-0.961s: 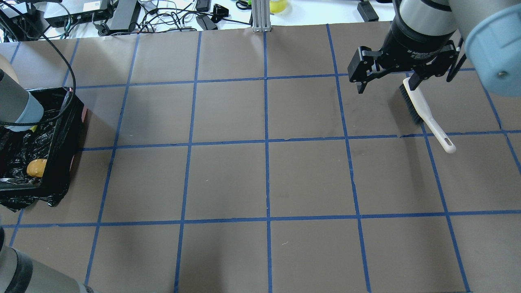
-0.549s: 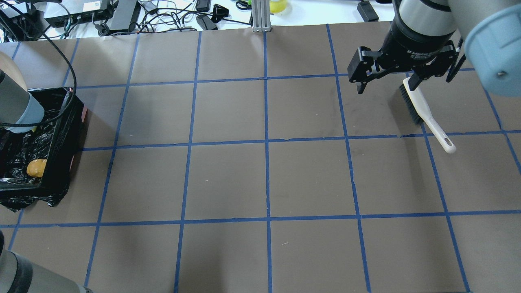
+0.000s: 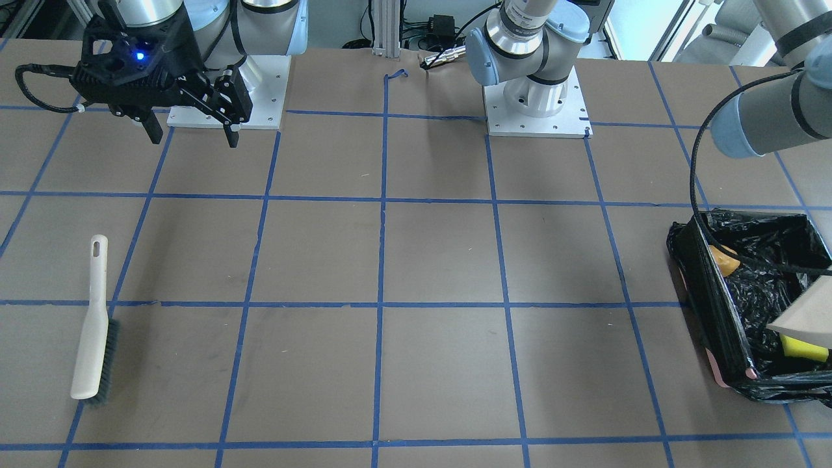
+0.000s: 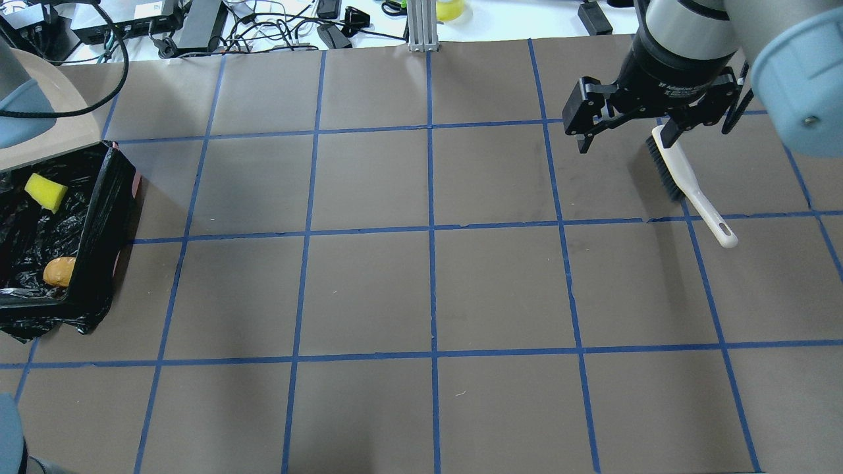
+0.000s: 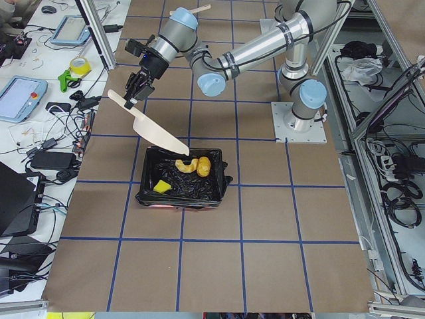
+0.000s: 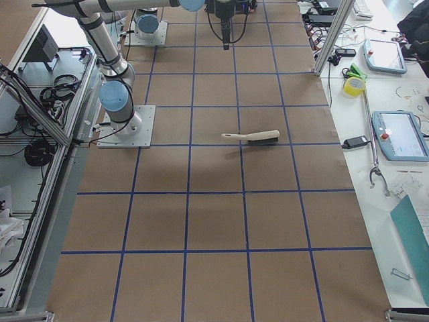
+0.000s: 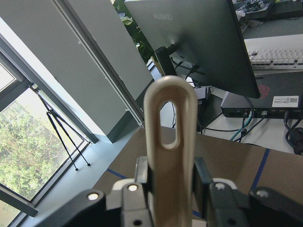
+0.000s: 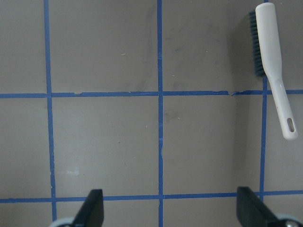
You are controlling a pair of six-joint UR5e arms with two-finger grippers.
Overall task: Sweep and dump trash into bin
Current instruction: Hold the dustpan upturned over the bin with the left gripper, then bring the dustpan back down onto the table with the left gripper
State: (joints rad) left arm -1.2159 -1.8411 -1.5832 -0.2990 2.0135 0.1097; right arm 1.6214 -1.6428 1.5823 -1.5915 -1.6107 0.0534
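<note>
The bin (image 4: 104, 217), lined with crinkled black plastic, is seen at the left end of the bench (image 4: 369, 289), and all three pieces of trash are found inside it. The yellow-orange lump (image 4: 59, 270) is lodged against the bin's inner wall at the end nearer the robot. The pale crescent (image 5: 184, 164) is shown just beside it in the left-side view. The green-and-yellow sponge chunk (image 4: 46, 192) is laid apart from them at the opposite end.

A beige dustpan (image 5: 156, 133) is held tilted over the bin with its lip pointed down toward the crescent; whether the lip touches anything cannot be told. Its looped handle is clamped between the jaws of the left gripper (image 7: 171, 177).

The right gripper (image 4: 624, 145) is held above the bench well apart from the bin, near the far right corner, with its jaws spread wide and nothing between them. A white-handled brush (image 4: 685, 178) with dark bristles is left lying flat on the bench just beside and below that gripper, touched by neither jaw
</note>
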